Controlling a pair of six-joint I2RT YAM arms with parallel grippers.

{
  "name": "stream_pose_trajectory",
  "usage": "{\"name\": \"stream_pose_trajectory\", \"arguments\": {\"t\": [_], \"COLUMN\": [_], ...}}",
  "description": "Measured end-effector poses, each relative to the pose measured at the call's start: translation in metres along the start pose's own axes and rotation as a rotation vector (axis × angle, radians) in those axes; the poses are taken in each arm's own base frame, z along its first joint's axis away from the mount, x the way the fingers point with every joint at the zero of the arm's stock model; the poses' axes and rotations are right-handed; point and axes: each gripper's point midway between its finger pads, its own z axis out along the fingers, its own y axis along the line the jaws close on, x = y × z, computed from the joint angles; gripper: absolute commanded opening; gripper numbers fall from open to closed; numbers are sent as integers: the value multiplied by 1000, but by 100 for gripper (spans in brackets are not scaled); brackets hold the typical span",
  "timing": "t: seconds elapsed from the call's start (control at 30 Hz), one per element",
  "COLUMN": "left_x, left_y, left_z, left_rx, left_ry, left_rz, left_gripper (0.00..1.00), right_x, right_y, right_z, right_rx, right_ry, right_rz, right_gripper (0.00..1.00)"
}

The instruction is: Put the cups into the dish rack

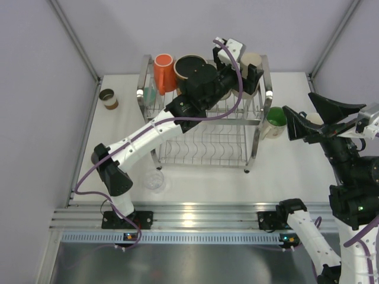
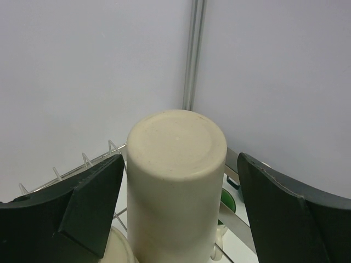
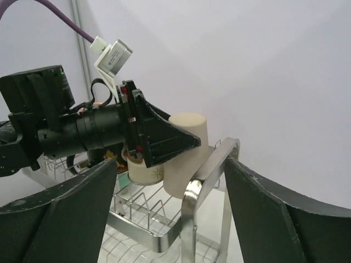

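top external, white table (image 1: 201,177), seemingly lilac walls (image 1: 177,23), left gripper (image 2: 181,159) parted around cup (image 1: 251,58), right gripper (image 1: 298,102) parted

No legible txt/labels/nos. in any view.

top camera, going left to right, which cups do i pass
brown paper cup → orange cup → black cup → beige cup → green mug; left out: teal cup, clear cup, too close to the orange one to order
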Motion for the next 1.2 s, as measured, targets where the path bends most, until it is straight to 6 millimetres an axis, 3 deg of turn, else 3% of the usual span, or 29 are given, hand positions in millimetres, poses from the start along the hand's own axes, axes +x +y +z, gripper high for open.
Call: {"name": "stream_pose_trajectory", "arguments": {"t": [0.47, 0.6, 0.93, 1.07, 1.2], "left_x": [-14, -34, -108, -128, -136], "left_y": [-17, -21, -17, -11, 1], "left_z": [-3, -12, -52, -69, -88], "left_rx": [85, 111, 115, 97, 41], "left_ry": [-32, -67, -198, -226, -197], "left_rz": [-63, -80, -95, -97, -98], "left_gripper": [91, 91, 91, 89, 87], "right_x": [8, 20, 53, 52, 48], "right_y": [-3, -8, -19, -20, -24], "right_z": [6, 14, 31, 32, 30], "right_rx": [3, 13, 45, 57, 89], "right_ry": [22, 62, 176, 183, 179], "right_rz": [8, 23, 100, 116, 125], "right_gripper": [80, 80, 79, 79, 79]}}
